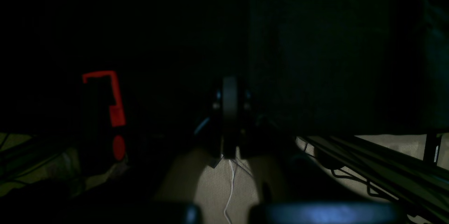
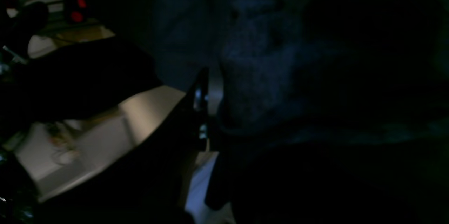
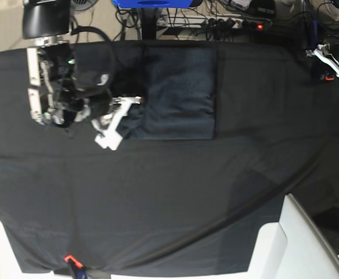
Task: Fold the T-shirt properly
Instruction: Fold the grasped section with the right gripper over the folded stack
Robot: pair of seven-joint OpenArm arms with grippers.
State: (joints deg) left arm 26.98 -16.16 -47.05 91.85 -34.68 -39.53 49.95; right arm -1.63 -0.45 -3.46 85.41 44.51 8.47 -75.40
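Note:
The T-shirt (image 3: 180, 93) lies folded into a dark slate-grey rectangle at the back middle of the black tablecloth (image 3: 169, 192). A loose part of it sticks out at its left edge under my right gripper (image 3: 118, 121). In the right wrist view bluish cloth (image 2: 259, 73) bulges close beside one dark finger (image 2: 200, 101). The other finger is hidden, so I cannot tell whether the jaws hold the cloth. My left gripper (image 3: 332, 63) hovers over the table's far right part, away from the shirt. In the left wrist view its fingers (image 1: 229, 111) look pressed together and empty.
Cables and a power strip (image 3: 239, 23) run behind the table's back edge. A white chair-like object (image 3: 297, 244) stands at the front right. A small orange clip (image 3: 69, 259) sits at the front edge. A red-marked device (image 1: 115, 111) and a wire rack (image 1: 386, 168) are near the left gripper.

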